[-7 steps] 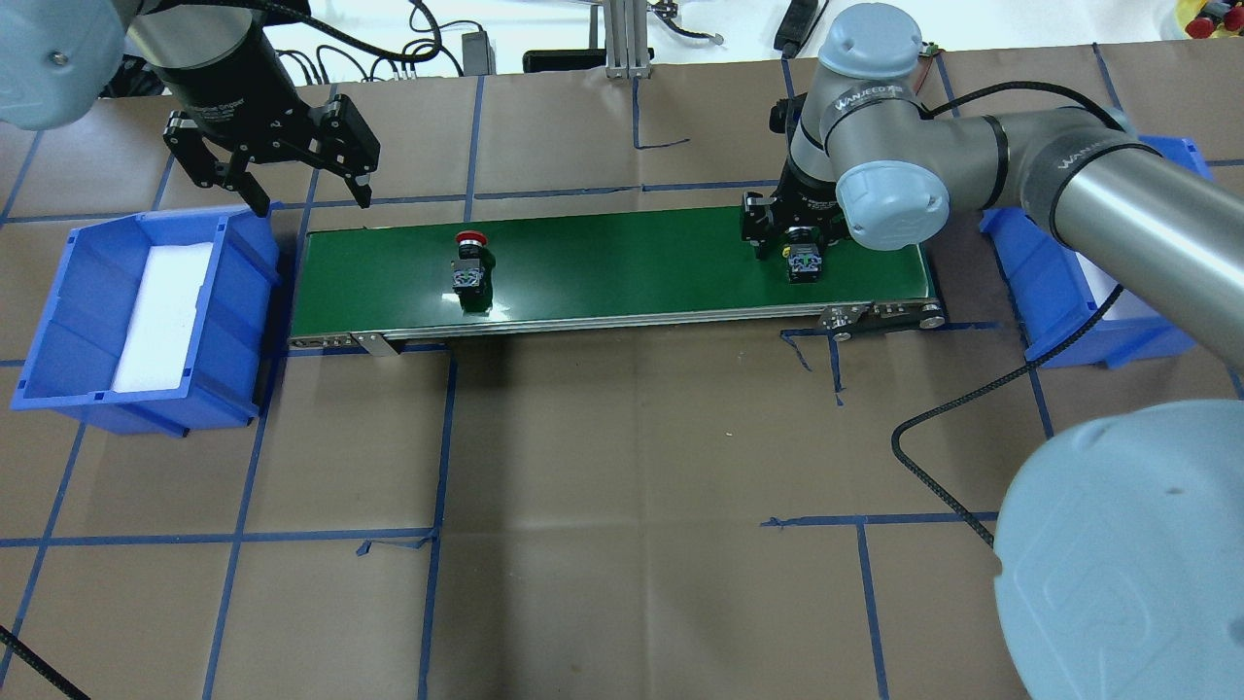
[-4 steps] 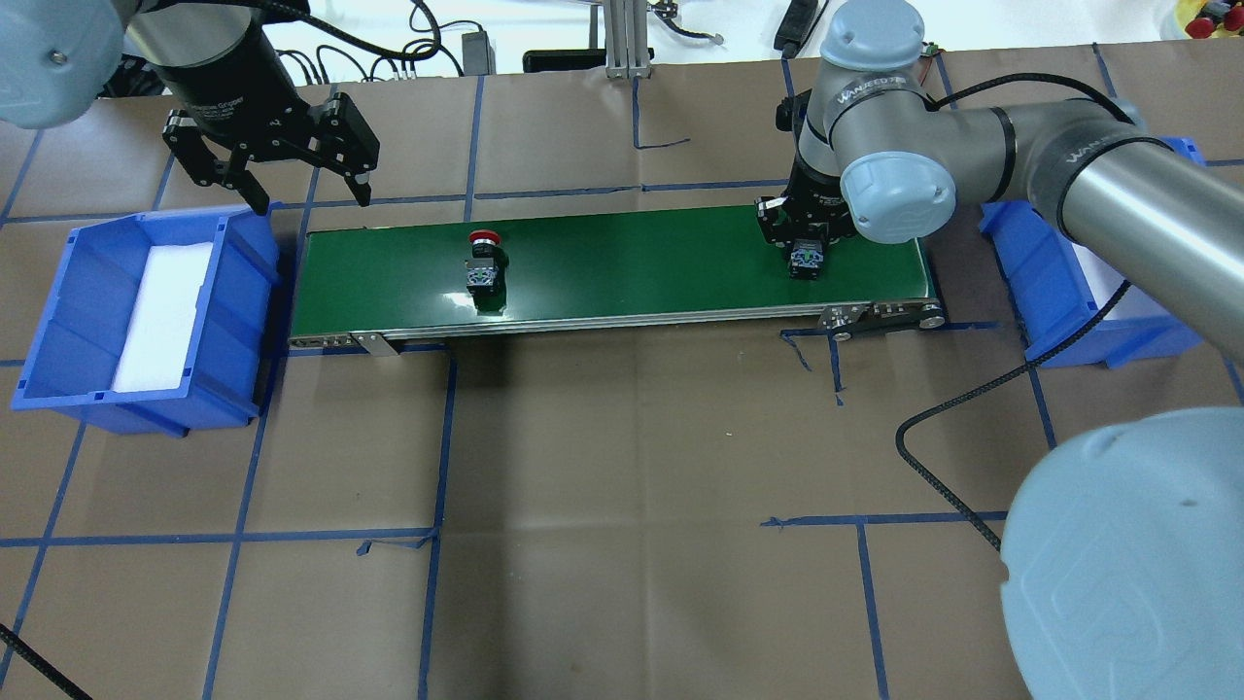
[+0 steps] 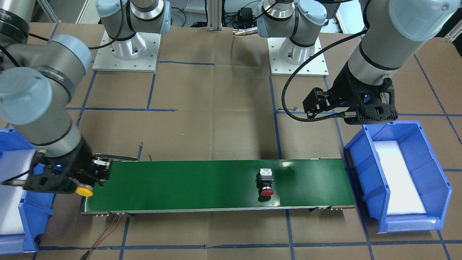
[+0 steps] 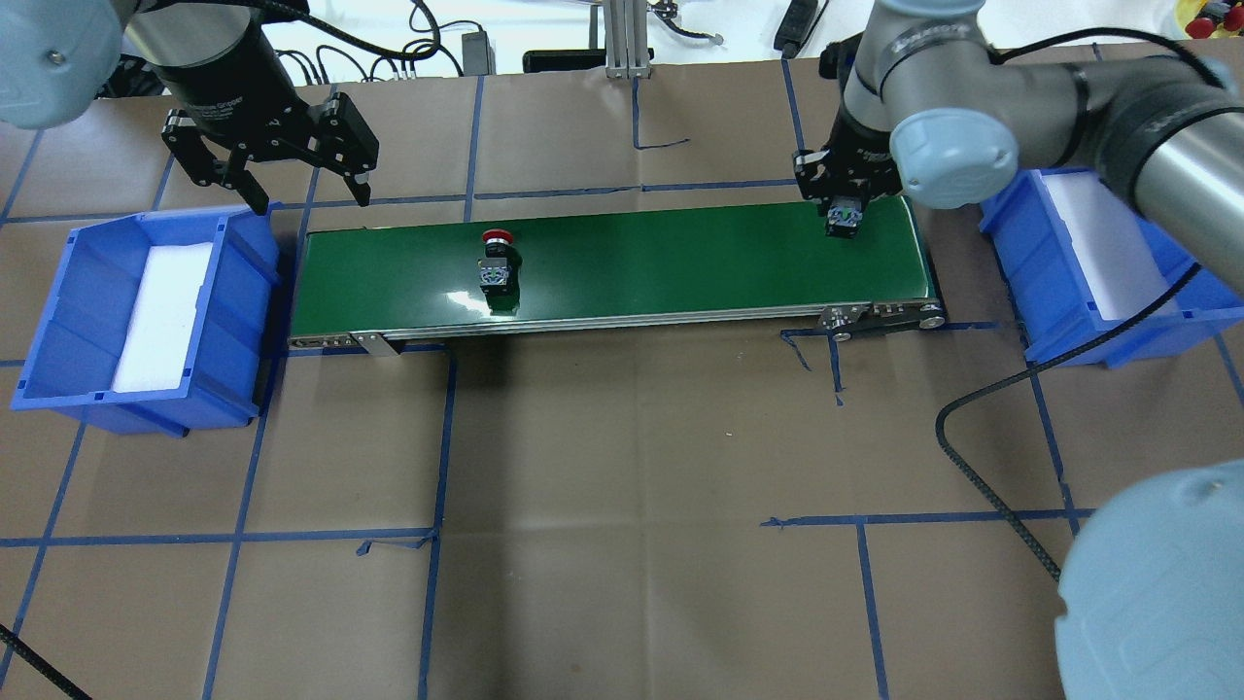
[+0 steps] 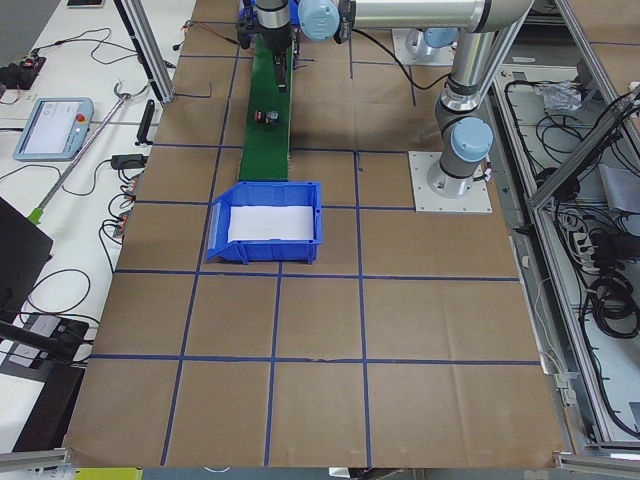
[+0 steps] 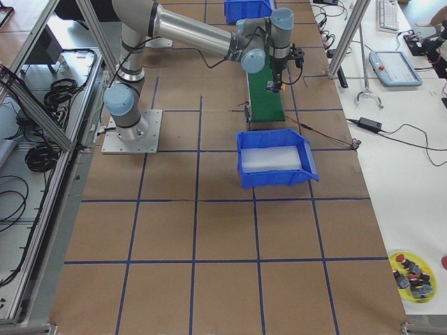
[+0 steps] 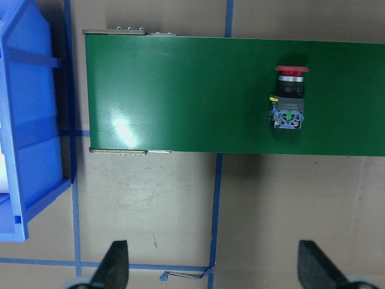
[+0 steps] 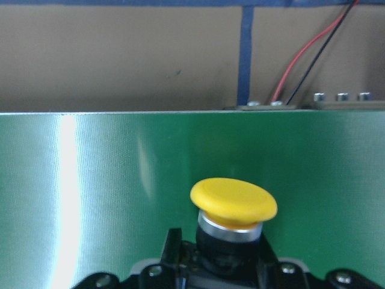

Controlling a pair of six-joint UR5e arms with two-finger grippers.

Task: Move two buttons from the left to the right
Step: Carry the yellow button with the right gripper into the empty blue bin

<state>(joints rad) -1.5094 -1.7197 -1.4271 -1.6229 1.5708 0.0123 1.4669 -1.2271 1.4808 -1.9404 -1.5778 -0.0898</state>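
The right end effector [image 4: 842, 209] is clenched on the black push-button switch with the yellow mushroom cap [image 8: 233, 203]. It holds the switch sideways over the right end of the green conveyor belt [image 4: 661, 262]. A blue plastic bin lined with white foam [image 4: 1054, 282] sits just to its right on the brown paper-covered counter [image 4: 632, 467]. The left end effector [image 4: 312, 201] hangs released, fingers spread wide. The red-capped black push-button switch [image 4: 497, 262] lies on the belt off to its right, well apart.

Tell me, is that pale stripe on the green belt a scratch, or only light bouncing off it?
Most likely light: in the right wrist view a soft vertical band of glare crosses the belt, clear of the yellow button; in the left wrist view it is a small blotch well apart from the red button; in the front-facing view the belt shows a small pale patch near the red button.
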